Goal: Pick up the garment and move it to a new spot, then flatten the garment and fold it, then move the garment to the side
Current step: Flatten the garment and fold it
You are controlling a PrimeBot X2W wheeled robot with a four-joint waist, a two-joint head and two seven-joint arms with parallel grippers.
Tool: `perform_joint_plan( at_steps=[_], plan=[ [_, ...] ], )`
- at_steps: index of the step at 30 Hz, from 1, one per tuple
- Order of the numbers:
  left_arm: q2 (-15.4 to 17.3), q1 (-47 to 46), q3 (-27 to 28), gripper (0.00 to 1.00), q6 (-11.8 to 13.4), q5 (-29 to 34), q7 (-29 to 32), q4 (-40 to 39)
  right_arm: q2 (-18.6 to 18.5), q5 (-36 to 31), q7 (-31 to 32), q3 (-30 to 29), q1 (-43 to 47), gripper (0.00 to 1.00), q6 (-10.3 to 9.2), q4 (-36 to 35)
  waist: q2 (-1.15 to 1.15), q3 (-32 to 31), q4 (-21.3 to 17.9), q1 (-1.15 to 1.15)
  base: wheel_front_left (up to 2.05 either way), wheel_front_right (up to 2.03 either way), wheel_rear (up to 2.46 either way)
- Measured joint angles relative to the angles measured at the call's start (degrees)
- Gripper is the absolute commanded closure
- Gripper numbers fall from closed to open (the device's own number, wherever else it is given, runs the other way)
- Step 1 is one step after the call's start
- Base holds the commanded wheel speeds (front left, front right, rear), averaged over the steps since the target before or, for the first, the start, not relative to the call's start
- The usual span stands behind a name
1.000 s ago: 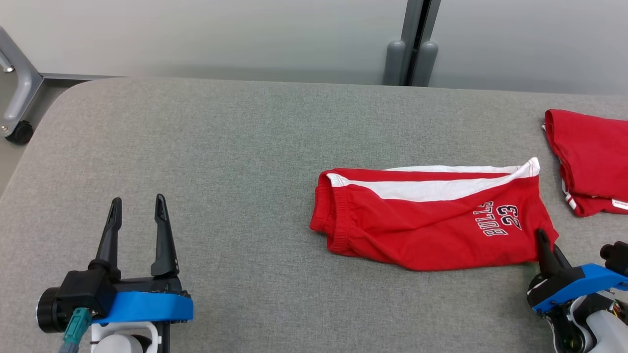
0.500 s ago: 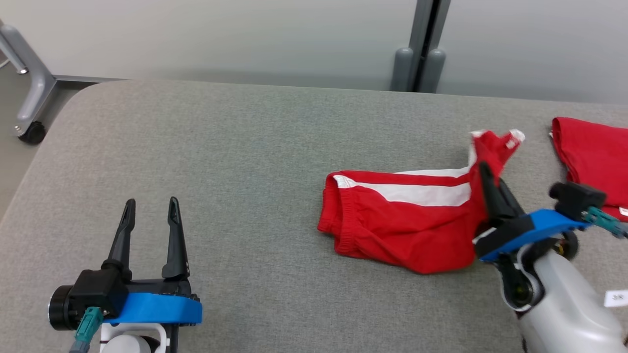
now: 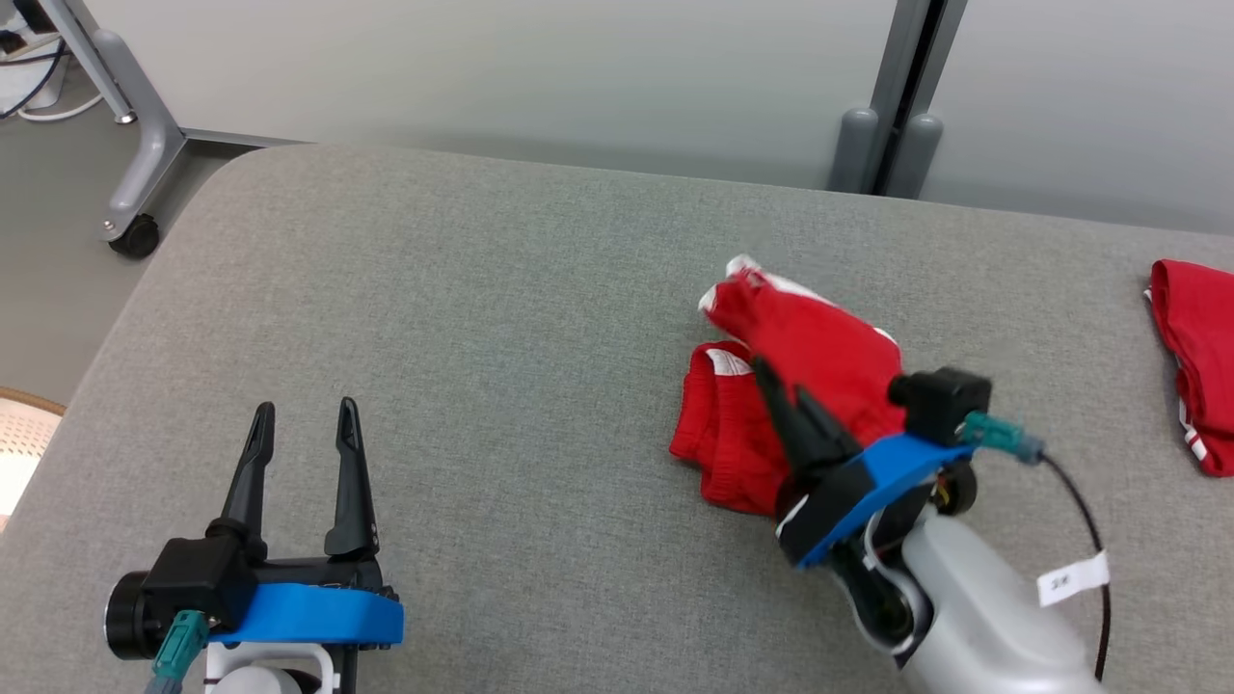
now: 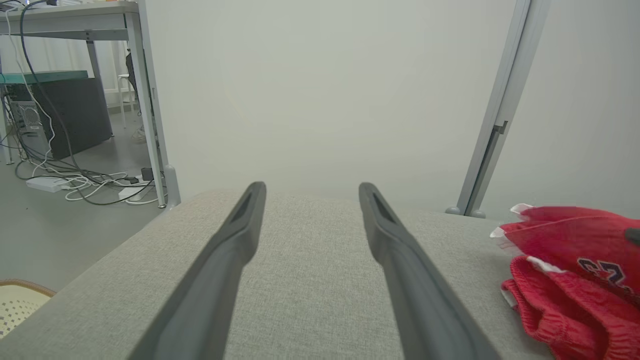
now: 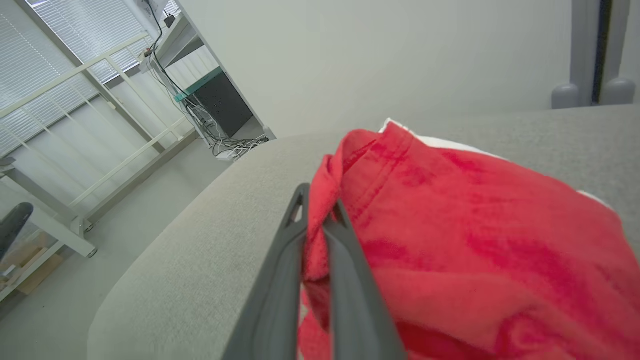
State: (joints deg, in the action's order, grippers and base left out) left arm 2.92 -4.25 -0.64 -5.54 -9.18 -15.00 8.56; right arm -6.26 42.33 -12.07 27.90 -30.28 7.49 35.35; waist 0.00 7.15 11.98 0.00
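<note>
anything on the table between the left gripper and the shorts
Nothing visible does. Bare table lies between the open left gripper and the shorts, which the right gripper is shut on. The other red garment lies at the far right, out of the way.

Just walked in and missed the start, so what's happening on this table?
The robot's right gripper is shut on an edge of the red shorts, holding that part up and over the rest, which lies bunched on the grey padded table. The left gripper is open at the near left, apart from the shorts. Another red garment lies at the table's right edge.
</note>
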Motion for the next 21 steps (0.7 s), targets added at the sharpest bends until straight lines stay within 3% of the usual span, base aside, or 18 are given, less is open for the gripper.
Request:
perform_joint_plan(
  at_steps=[8,9,10,11,18,21],
  plan=[
    [0.0,0.43,0.13,0.0,0.48,-0.43,0.0,-0.38,-1.49,0.8,0.76,6.55,5.27,1.0,-0.01,-1.74,0.0,0.35,0.06,0.0,0.0,0.0,0.0],
    [0.0,0.45,0.14,0.0,0.49,-0.44,0.0,-0.38,-1.62,1.19,0.69,6.95,5.61,0.79,-0.01,-1.97,0.0,0.42,-0.05,0.0,0.0,0.0,0.0],
    [0.0,0.45,0.2,0.0,0.52,-0.45,0.0,-0.41,-1.72,1.21,0.33,7.2,5.87,0.14,-0.01,-2.23,0.0,0.54,-0.19,0.0,0.0,0.0,0.0],
    [0.0,0.45,0.23,0.0,0.53,-0.49,0.0,-0.42,-1.75,1.62,0.12,7.39,5.98,0.0,-0.01,-2.38,0.0,0.62,-0.36,0.0,0.0,0.0,0.0],
    [0.0,0.35,0.13,0.0,0.51,-0.41,0.0,-0.47,-3.15,0.9,-2.35,8.84,6.11,0.0,0.0,-4.81,0.0,0.51,-1.55,0.01,0.0,0.0,0.0],
    [0.0,0.35,-0.11,0.0,0.48,-0.33,0.0,-0.41,-3.98,-0.62,-2.72,6.93,6.76,0.0,-0.01,-5.95,0.0,0.06,-2.34,0.0,0.0,0.0,0.0]
  ],
)
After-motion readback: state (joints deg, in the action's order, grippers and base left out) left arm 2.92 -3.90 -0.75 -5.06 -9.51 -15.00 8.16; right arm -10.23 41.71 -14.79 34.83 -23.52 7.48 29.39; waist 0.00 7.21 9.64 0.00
